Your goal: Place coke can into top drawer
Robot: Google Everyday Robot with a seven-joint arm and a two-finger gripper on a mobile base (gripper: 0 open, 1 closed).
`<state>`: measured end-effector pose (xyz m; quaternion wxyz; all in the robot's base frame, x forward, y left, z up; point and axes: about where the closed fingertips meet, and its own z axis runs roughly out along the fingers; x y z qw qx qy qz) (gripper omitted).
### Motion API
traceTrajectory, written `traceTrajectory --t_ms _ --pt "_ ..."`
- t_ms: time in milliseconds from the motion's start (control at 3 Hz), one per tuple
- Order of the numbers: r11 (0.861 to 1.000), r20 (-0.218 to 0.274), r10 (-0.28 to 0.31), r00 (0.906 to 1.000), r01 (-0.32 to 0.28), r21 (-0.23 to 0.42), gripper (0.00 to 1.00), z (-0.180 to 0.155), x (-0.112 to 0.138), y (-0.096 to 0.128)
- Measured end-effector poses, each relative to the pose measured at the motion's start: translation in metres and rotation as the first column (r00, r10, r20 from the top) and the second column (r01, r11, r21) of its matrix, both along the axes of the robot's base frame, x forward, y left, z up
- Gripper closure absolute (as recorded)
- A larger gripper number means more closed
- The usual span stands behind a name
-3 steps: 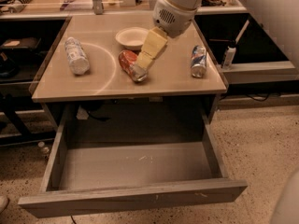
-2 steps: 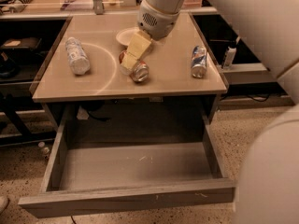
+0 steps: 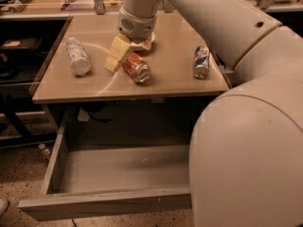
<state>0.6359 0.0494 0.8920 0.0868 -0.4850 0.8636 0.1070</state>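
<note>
On the tan table, the coke can lies on its side beside the gripper, which is empty, though whether it is open or closed cannot be told; a round can may roll from a glancing close, well short of the open top drawer below.

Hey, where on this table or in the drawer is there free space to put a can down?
The top drawer shows a bare floor. On the table, there is a free patch between the coke can and the blue, red and silver can. It is crowded around the gripper, beside the coke can.
</note>
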Motion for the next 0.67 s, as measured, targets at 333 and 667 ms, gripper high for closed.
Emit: traceTrajectory --t_ms 333,667 --pt "0.999 0.010 -0.030 0.9995 0.031 -0.020 0.00 -0.005 0.024 0.008" --pt "0.995 0.017 -0.097 0.9952 0.097 -0.037 0.00 -0.012 0.052 -0.002"
